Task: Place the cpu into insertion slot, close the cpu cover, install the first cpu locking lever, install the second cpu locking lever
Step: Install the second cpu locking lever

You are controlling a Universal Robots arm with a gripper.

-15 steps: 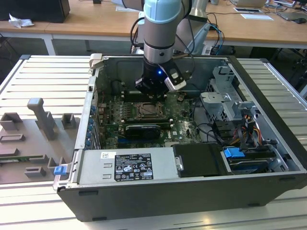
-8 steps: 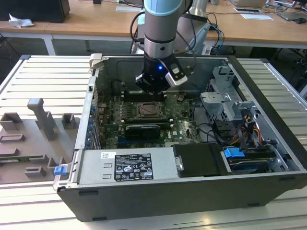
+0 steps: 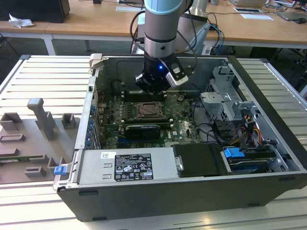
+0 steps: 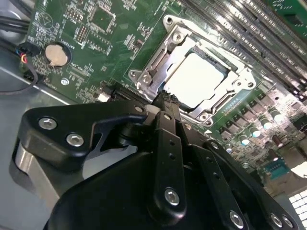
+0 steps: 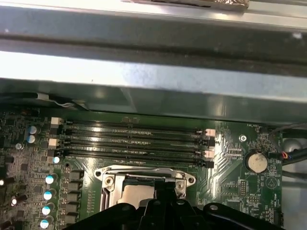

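The cpu (image 4: 194,79) shows its pale metal top, lying flat in the insertion slot (image 3: 148,110) on the green board. The silver cpu cover (image 4: 158,60) lies down around it, with the chip showing through its window. My gripper (image 4: 165,99) is shut with nothing in it, its black tip right at one edge of the socket frame. In the first wrist view the cpu (image 5: 136,194) and the cover (image 5: 144,173) sit just beyond the gripper (image 5: 165,194). From the exterior view the gripper (image 3: 153,86) hangs low inside the case, just behind the socket.
Several long black memory slots (image 5: 134,139) run beside the socket, with a coin battery (image 5: 253,162) past their end. A grey case wall (image 5: 153,81) rises behind them. A black card (image 3: 142,130) sits in front of the socket, and drive cages and cables (image 3: 230,110) crowd the exterior view's right.
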